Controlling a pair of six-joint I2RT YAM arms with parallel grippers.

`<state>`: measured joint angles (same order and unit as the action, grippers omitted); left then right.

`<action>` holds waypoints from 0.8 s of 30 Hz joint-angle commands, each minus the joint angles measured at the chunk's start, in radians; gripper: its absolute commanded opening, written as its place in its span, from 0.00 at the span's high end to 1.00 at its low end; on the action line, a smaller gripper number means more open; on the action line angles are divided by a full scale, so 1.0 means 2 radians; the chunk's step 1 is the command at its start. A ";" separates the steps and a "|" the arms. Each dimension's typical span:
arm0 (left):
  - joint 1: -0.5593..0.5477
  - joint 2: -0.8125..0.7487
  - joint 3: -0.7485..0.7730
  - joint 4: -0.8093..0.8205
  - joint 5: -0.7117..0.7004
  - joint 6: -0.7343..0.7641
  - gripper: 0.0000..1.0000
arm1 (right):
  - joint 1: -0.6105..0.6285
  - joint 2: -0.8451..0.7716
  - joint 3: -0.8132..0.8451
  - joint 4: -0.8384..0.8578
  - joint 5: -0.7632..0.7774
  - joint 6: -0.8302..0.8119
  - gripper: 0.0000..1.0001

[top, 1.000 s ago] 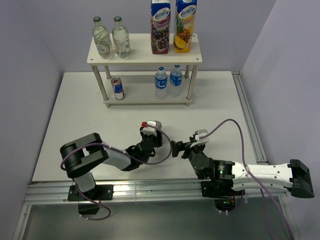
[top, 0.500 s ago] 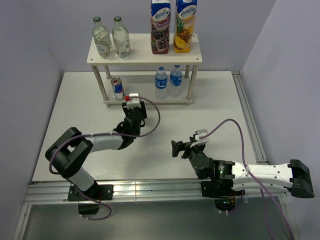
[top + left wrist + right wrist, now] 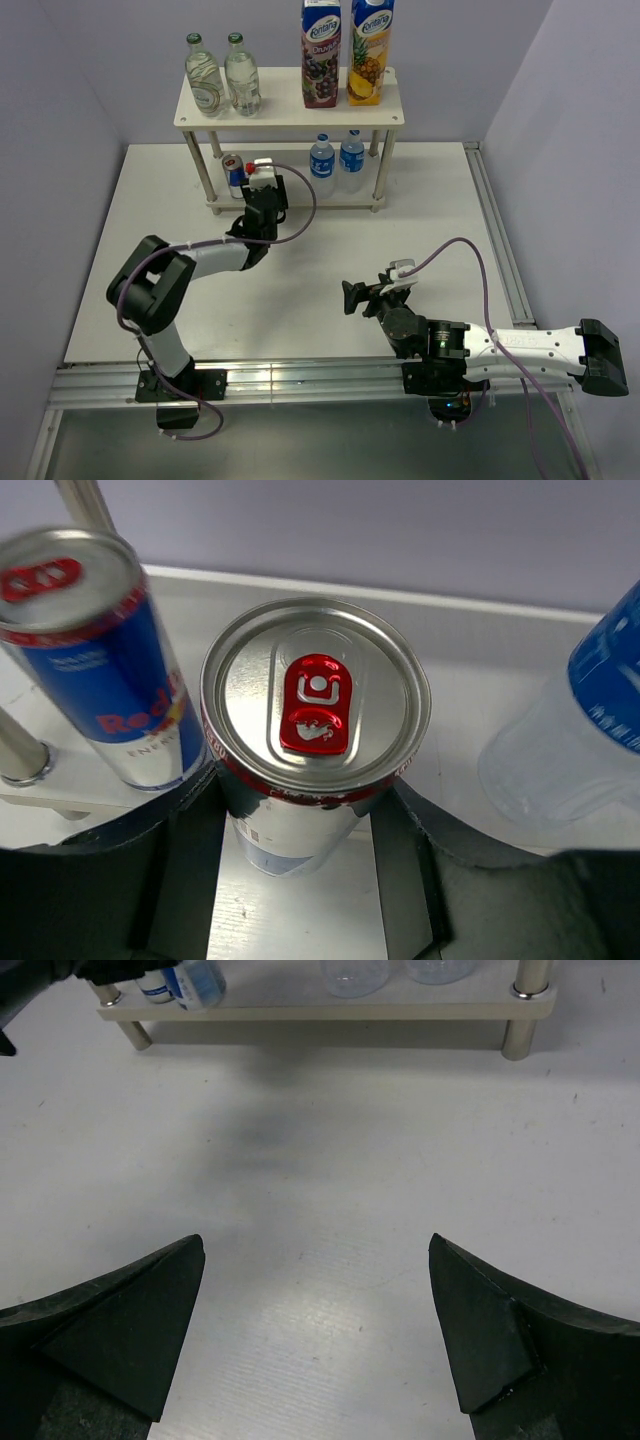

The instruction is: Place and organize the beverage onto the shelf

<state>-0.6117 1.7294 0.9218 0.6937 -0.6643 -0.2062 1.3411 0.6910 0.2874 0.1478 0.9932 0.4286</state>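
Note:
My left gripper (image 3: 262, 182) is shut on a silver-blue-red can (image 3: 315, 695), its dark fingers (image 3: 190, 825) on either side of the can's body. It holds the can at the front of the shelf's (image 3: 290, 112) lower board, just right of a second can (image 3: 233, 172) (image 3: 90, 660). Whether the held can rests on the board I cannot tell. Two blue-capped water bottles (image 3: 321, 165) stand further right on that board. Two green-capped glass bottles (image 3: 203, 75) stand on the top board. My right gripper (image 3: 352, 297) (image 3: 315, 1330) hovers open over bare table, nothing between its fingers.
Two tall juice cartons (image 3: 321, 50) stand on the top board's right half. A thin white shelf post (image 3: 20, 750) is just left of the standing can. Walls close in behind and to both sides. A metal rail (image 3: 500, 240) runs along the table's right edge.
My left arm has carried the can from the middle of the table up to the shelf's lower board, beside the other can. The right arm has not moved.

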 commanded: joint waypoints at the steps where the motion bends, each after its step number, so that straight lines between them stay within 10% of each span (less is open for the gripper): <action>1: 0.008 0.023 0.048 0.041 0.008 0.009 1.00 | -0.002 -0.002 0.006 0.019 0.003 -0.002 0.00; 14: 0.024 0.077 0.110 0.040 0.000 0.016 0.98 | -0.004 0.007 0.007 0.021 0.000 -0.003 0.00; 24: 0.030 0.073 0.101 0.031 -0.002 0.000 0.04 | -0.003 0.007 0.007 0.023 0.000 -0.003 0.00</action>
<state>-0.5529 1.9129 1.0985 0.7139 -0.6655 -0.1967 1.3407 0.7036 0.2874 0.1650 0.9787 0.4278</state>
